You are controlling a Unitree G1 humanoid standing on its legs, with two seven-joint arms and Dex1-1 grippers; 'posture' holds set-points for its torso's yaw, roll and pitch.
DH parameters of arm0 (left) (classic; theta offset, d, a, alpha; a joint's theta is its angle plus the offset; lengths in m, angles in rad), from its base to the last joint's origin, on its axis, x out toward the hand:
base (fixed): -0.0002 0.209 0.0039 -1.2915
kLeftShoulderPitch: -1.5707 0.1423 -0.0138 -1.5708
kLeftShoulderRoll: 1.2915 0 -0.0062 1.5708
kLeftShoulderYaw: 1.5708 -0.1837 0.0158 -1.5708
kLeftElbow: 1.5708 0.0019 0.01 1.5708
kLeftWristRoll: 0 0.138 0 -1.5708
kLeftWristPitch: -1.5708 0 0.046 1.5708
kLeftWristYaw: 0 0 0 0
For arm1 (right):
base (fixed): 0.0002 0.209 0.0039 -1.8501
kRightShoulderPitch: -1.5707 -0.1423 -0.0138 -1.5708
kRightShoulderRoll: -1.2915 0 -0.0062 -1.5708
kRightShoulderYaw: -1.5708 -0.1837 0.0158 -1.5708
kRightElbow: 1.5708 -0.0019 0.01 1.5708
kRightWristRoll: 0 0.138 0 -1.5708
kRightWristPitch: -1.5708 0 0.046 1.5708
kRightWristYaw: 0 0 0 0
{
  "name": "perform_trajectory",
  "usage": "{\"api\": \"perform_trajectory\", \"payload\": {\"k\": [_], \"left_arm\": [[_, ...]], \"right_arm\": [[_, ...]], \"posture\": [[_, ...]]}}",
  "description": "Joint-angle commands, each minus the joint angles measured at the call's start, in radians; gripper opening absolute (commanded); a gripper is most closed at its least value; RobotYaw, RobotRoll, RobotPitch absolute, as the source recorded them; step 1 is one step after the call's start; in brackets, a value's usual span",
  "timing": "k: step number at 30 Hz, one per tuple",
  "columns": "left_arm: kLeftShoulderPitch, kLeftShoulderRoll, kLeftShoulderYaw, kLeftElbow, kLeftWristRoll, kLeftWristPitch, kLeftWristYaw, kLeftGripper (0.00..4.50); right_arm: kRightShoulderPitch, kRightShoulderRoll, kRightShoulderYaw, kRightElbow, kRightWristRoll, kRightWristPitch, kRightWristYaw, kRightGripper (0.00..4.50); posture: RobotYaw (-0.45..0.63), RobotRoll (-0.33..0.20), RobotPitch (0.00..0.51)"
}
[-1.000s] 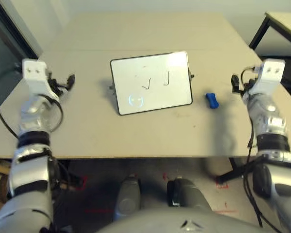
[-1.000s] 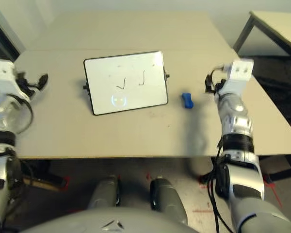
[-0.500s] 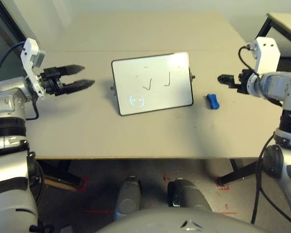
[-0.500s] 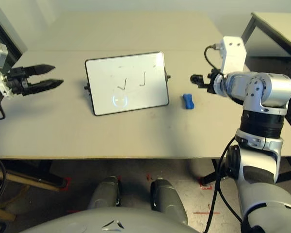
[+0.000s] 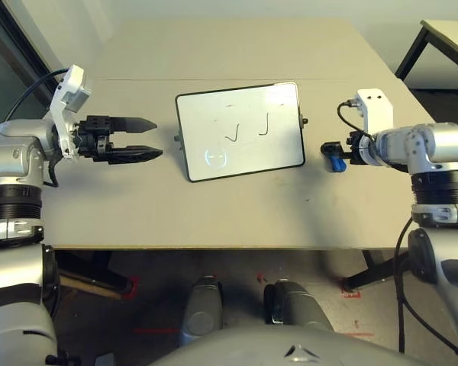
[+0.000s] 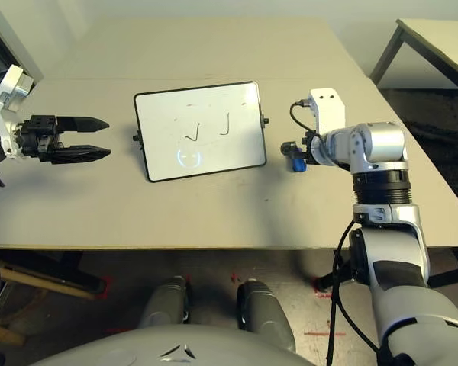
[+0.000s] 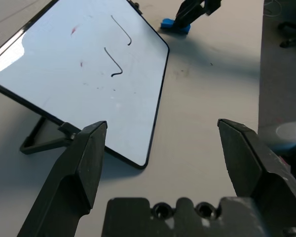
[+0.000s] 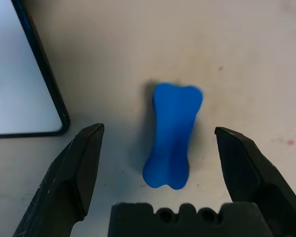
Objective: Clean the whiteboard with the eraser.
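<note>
Two pen strokes are marking your whiteboard (image 5: 240, 130), and the eraser (image 8: 172, 136) is lying on the worktop (image 5: 175, 221) just beside it, between the spread fingers of your right tool (image 8: 159, 131). Your left tool (image 7: 163, 123) is also standing apart, beyond the board's other side. If you are closing the right one too high or off-centre, the narrow block could be slipping or twisting away.
</note>
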Motion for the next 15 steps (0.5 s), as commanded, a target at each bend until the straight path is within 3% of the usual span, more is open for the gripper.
{"api": "perform_trajectory", "payload": {"k": [1,3,6,15], "left_arm": [[0.016,0.013,0.0,-0.047,-0.018,0.016,0.002,4.5],[0.021,0.014,0.002,-0.059,-0.023,0.022,0.007,4.5],[0.027,0.018,0.005,-0.068,-0.029,0.023,0.01,4.5],[0.034,0.02,0.008,-0.067,-0.033,0.013,0.024,4.5]], "right_arm": [[0.007,0.005,0.016,0.037,-0.025,-0.036,0.017,4.48],[0.01,0.008,0.018,0.052,-0.035,-0.049,0.024,4.48],[0.014,0.016,0.017,0.068,-0.047,-0.063,0.026,3.87],[0.04,-0.02,0.063,0.025,-0.078,-0.085,0.088,0.48]], "posture": [[0.28,0.0,0.048],[0.28,0.0,0.048],[0.31,0.0,0.05],[0.3,0.0,0.045]]}}
